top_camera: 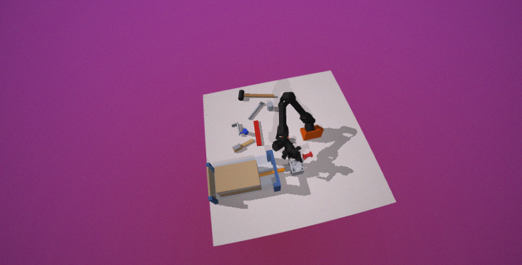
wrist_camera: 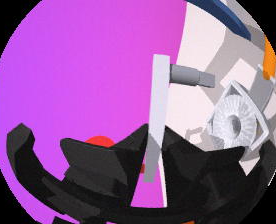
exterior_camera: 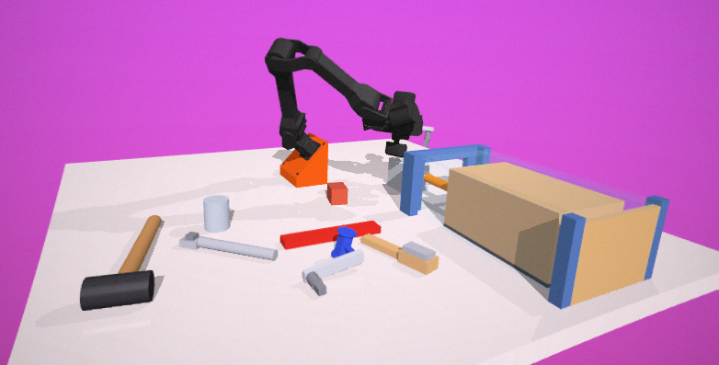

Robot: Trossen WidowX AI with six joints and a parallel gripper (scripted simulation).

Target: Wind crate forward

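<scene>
Gripper (top_camera: pixel 297 157) (exterior_camera: pixel 395 148) (wrist_camera: pixel 154 128) status?
– Yours has the handle (top_camera: pixel 307 155) (exterior_camera: pixel 427 136) (wrist_camera: pixel 159 95) pinched, key out, nr winch (top_camera: pixel 298 167) (exterior_camera: pixel 395 174) (wrist_camera: pixel 220 119).
Crate (top_camera: pixel 237 175) (exterior_camera: pixel 497 207) pos?
– Your crate's flat, strap (top_camera: pixel 270 171) (exterior_camera: pixel 435 181) (wrist_camera: pixel 270 55) side of winch, short of fwd frame (top_camera: pixel 277 177) (exterior_camera: pixel 412 181) (wrist_camera: pixel 224 17).

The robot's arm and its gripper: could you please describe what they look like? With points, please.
The arm (top_camera: pixel 282 117) (exterior_camera: pixel 336 74) is matte black, with chunky, angular joint housings and slimmer links between them, on a bright orange wedge-shaped base (exterior_camera: pixel 315 171). The gripper (wrist_camera: pixel 154 128) is black too, with broad, faceted fingers and a curved black piece around them. No cables or lettering can be made out.
</scene>
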